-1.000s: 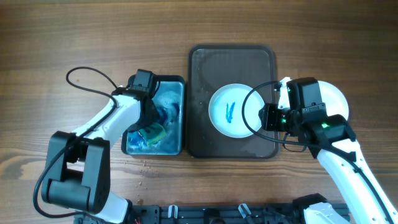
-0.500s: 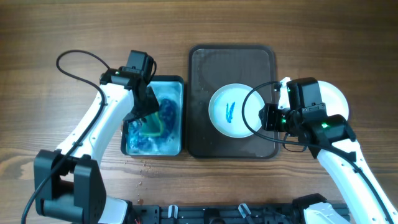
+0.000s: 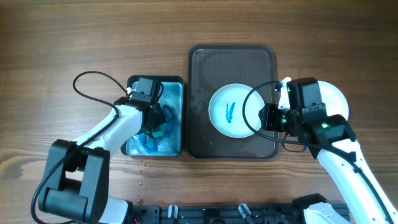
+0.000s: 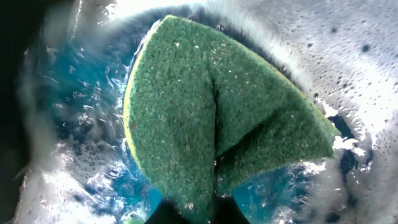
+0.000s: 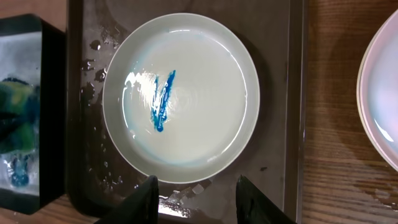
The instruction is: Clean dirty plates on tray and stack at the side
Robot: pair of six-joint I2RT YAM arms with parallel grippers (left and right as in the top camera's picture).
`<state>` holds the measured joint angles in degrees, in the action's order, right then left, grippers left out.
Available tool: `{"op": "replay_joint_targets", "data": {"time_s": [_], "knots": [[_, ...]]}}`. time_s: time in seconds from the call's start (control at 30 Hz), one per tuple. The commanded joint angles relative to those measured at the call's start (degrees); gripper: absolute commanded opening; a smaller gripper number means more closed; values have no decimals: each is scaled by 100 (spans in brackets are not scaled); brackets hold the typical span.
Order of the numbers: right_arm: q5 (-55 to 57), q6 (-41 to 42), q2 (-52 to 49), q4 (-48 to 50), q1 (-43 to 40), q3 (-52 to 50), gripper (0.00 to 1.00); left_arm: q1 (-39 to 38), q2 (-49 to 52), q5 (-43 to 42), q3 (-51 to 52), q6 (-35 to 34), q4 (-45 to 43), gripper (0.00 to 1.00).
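Down in the basin [image 3: 181, 81], back under the suds with the left gripper [image 3: 157, 119]: up and clear half a second ago, now sunk low again, pinched hard across the green sponge [image 4: 211, 124] and folding it along a deep crease. Foam and blue water all round it in the left wrist view. Looks like a reload of soapy water before the scrub, not a scrub yet. Over on the tray [image 3: 202, 68], nothing new: one dirty plate [image 3: 233, 112] lying flat toward the right half, blue smear [image 5: 160, 99] streaked across its centre, untouched. Waiting at its near rim, unmoved through the last second, the right gripper [image 5: 199, 202], fingers partly open and holding nothing, apparently ready to steady or lift. Off the tray to the right, on the bare table [image 3: 62, 37], a white plate [image 5: 382, 93] already set aside, no smear on the visible part; how many stacked there, cannot tell, half hidden under the arm from overhead. So, by the look of it, one plate left to wash, and next, probably, carrying the wet sponge across to that smear.
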<state>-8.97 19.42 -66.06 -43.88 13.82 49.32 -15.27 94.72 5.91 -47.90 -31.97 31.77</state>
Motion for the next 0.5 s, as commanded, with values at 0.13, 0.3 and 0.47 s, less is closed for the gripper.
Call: {"op": "replay_joint_targets", "data": {"time_s": [0.13,0.3,0.47], "knots": [[-57,48,-39,-37,2,125,40,4,-260,-11,-590,28,1196,4],[-57,24,-39,-37,2,125,40,4,-387,-13,-789,26,1572,53],[-57,26,-39,-37,4,125,40,-2,-319,-9,-636,28,1528,50]]}}
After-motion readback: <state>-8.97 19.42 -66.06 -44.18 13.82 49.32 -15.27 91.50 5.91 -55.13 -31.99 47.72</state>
